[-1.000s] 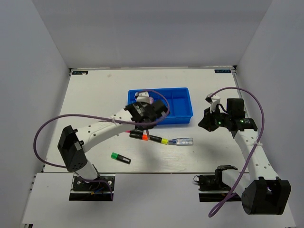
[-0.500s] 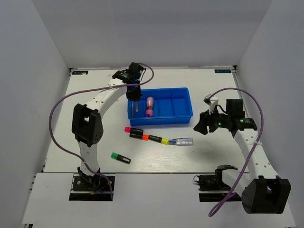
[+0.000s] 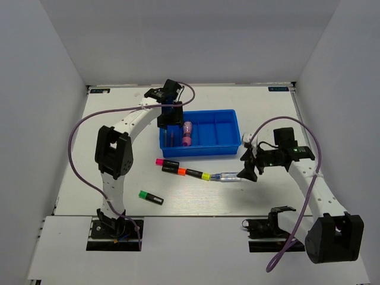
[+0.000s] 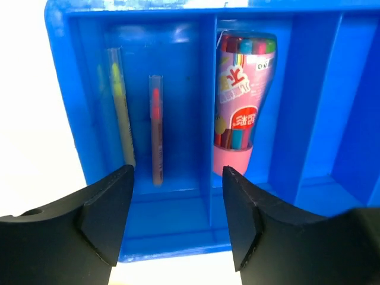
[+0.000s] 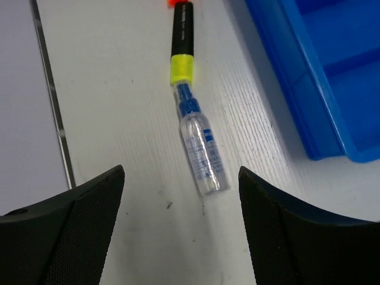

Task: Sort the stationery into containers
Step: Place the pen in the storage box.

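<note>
The blue tray [image 3: 205,151] lies mid-table. My left gripper [image 3: 170,124] hangs open over its left end. In the left wrist view my open gripper [image 4: 178,173] holds nothing; two thin sticks [image 4: 156,133] lie in the leftmost compartment and a pink tube of markers [image 4: 243,107] in the one beside it. My right gripper [image 3: 247,171] is at the right end of the clear bluish pen [image 3: 229,176]. The right wrist view shows that gripper [image 5: 181,172] open, with the pen [image 5: 200,148] on the table just ahead, touching neither finger.
Pink-capped [image 3: 161,162], orange-capped [image 3: 178,170] and yellow-capped [image 3: 199,174] highlighters lie in a row in front of the tray, the yellow cap [image 5: 182,66] touching the pen's tip. A green-capped highlighter [image 3: 150,197] lies nearer the left arm's base. The tray's corner [image 5: 297,89] is right of the pen.
My left arm swung from the tray's front to above the tray's left end and its jaws opened. My right gripper came down and left to the clear pen, opening wider.
</note>
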Available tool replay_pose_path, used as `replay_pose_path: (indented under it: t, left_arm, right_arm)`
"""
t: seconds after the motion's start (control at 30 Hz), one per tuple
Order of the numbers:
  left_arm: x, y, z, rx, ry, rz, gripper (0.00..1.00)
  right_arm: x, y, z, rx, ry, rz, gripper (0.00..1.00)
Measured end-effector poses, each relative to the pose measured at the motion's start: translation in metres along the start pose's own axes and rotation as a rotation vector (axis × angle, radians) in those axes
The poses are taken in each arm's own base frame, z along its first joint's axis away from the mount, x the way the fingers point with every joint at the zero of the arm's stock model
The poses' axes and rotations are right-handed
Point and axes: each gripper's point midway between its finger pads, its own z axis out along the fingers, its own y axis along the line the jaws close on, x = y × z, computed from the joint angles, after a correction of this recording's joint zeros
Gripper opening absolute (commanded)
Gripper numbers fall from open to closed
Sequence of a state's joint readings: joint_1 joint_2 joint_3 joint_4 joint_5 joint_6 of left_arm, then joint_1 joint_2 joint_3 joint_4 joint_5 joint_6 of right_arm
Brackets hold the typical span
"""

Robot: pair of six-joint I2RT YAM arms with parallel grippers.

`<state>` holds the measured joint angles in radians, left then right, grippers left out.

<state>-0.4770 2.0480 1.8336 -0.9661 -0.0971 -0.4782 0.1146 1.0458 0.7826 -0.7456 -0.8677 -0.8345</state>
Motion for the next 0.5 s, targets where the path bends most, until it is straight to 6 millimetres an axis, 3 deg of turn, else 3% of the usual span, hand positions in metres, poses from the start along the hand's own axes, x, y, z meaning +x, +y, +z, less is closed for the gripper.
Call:
replay_pose_path:
  t: [0.13,0.2,0.37,0.43,0.5]
  left_arm:
    - [0.003,0.000,-0.017,0.008,-0.030,-0.005,0.74]
    - [0.016,0.011,-0.041,-0.027,-0.080,-0.031,0.82]
    - [0.092,0.053,-0.120,-0.076,-0.168,-0.141,0.87]
    - [0.126,0.080,-0.132,-0.093,-0.183,-0.207,0.88]
    - [0.163,0.108,-0.130,-0.113,-0.184,-0.276,0.90]
  right_arm:
    - [0.022,0.006,0.007,-0.121,0.064,-0.233,0.76]
    - [0.033,0.006,0.013,-0.209,0.103,-0.303,0.76]
    - [0.054,0.003,0.029,-0.343,0.168,-0.404,0.77]
    - [0.061,0.002,0.035,-0.348,0.183,-0.440,0.77]
    - [0.065,0.003,0.039,-0.360,0.198,-0.458,0.77]
